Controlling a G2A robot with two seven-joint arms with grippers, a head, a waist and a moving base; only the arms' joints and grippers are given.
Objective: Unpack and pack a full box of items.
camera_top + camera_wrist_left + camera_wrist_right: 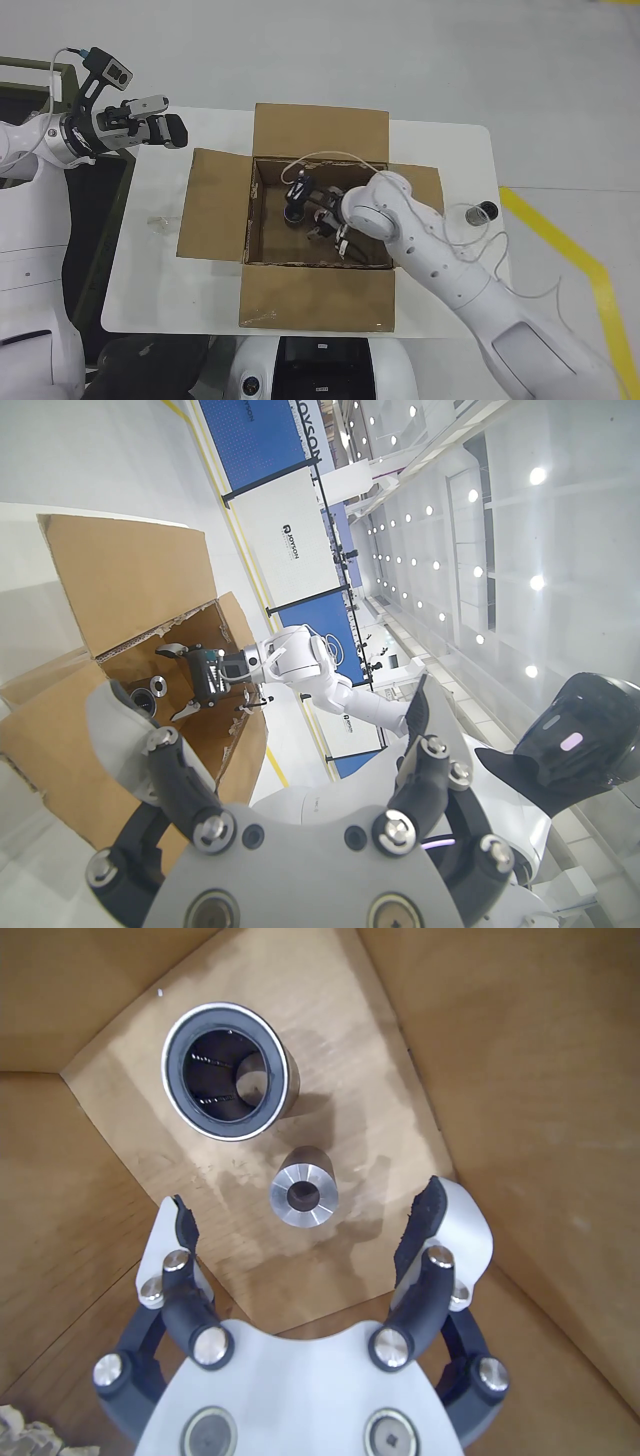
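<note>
The cardboard box [315,295] stands open in the middle of the white table [150,280], its 4 flaps folded out flat; the right arm reaches down into it from the near right side. On the box floor stand 2 metal parts, both upright: a large hollow sleeve [227,1073] with a dark bore and a bright rim, and a smaller steel cylinder [304,1168] with a narrow hole through its centre; they are near each other but not touching.

The right gripper [305,1198] hangs inside the box directly over the smaller cylinder; its fingers are spread wide, 1 on each side of the part, and touch nothing.

The left gripper [262,692] is held in the air above the far left corner of the table, well apart from the box; its fingers are also released, with nothing between them.

A small round metal piece [483,210] sits on the table just right of the box; a dark bin [100,240] stands along the table's left edge.
</note>
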